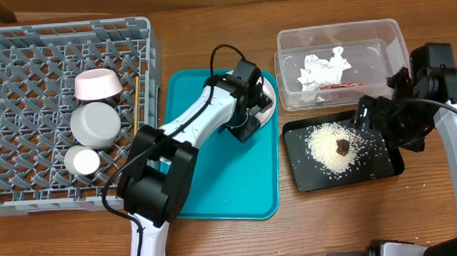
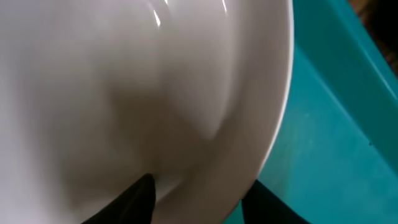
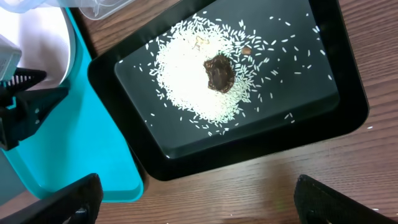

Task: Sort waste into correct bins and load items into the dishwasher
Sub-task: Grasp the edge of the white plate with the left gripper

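1. The left gripper (image 1: 248,105) is closing on the rim of the round white plate (image 1: 268,89). One dark finger (image 2: 134,199) lies on the plate's inner face and the other sits outside the rim. The plate is at the far right corner of the teal serving tray (image 1: 223,183).
2. The right gripper (image 3: 198,183) gapes wide and holds nothing. It hovers over the shallow black rectangular tray (image 3: 351,115), just right of the teal serving tray.
3. That black tray holds loose white rice grains (image 3: 186,81) with a small dark brown food lump (image 3: 219,73) on them.
4. Off the teal serving tray's far right corner, the clear plastic rectangular tub (image 1: 341,28) holds a crumpled white paper napkin (image 1: 323,66) and a small red-and-white wrapper (image 1: 340,84).
5. Left of the teal serving tray, the large square grey plastic dish rack (image 1: 1,116) carries a small pinkish bowl (image 1: 97,84), a small whitish bowl (image 1: 95,125), a small white cup (image 1: 81,161) and thin wooden chopsticks (image 1: 137,101).
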{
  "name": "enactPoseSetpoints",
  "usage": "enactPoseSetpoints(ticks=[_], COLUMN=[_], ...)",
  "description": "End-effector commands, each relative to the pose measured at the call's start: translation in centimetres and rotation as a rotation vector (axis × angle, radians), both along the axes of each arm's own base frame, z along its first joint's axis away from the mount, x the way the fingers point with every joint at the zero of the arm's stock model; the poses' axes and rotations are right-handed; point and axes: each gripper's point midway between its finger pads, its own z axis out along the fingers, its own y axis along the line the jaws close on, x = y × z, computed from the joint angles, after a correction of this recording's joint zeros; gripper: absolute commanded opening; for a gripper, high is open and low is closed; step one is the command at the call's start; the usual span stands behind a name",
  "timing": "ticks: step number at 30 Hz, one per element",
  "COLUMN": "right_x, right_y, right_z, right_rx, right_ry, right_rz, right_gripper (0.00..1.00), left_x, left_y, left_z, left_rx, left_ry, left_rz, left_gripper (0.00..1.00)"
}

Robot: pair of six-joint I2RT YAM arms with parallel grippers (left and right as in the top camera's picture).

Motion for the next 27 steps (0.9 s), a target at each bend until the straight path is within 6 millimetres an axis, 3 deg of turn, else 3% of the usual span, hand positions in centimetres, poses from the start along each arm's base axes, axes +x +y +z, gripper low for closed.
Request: enactPoseSetpoints(ticks=[1,5,7,11,18,23,27], right_x=[0.3,0.3,0.3,0.3,0.3,0.3,0.2], right_y=[-0.1,-0.1,-0.1,-0.1,-0.1,-0.1,-0.1], right_z=[0.6,0.6,0.6,0.6,0.6,0.6,0.5], right_rx=[-0.007,-0.007,-0.007,-0.008,-0.007,-0.007,-0.007], right_ry=[-0.026,-0.026,-0.026,-0.026,-0.025,-0.026,-0.024], right_rz=[0.004,0.004,0.004,0.004,0.004,0.004,0.004], right_gripper=[1.0,1.0,1.0,1.0,1.0,1.0,1.0], left_x=[0.5,1.5,1.5,1.5,1.7,2.7,4.0], left_y=[2.6,4.6,4.6,4.6,4.5,3.8,3.1], left_z=[-1.1,-0.9,-0.9,-0.9,0.3,4.3,10.3], left_rx=[0.159,0.268,0.264,0.263,0.245,0.195,0.104], left_ry=[-0.032,-0.093,-0.092,-0.092,-0.103,-0.151,-0.256], left_rz=[0.006,0.07,0.099,0.104,0.213,0.275,0.313], left_gripper=[0.41,0.15,0.09,0.04,0.04,0.04,0.04])
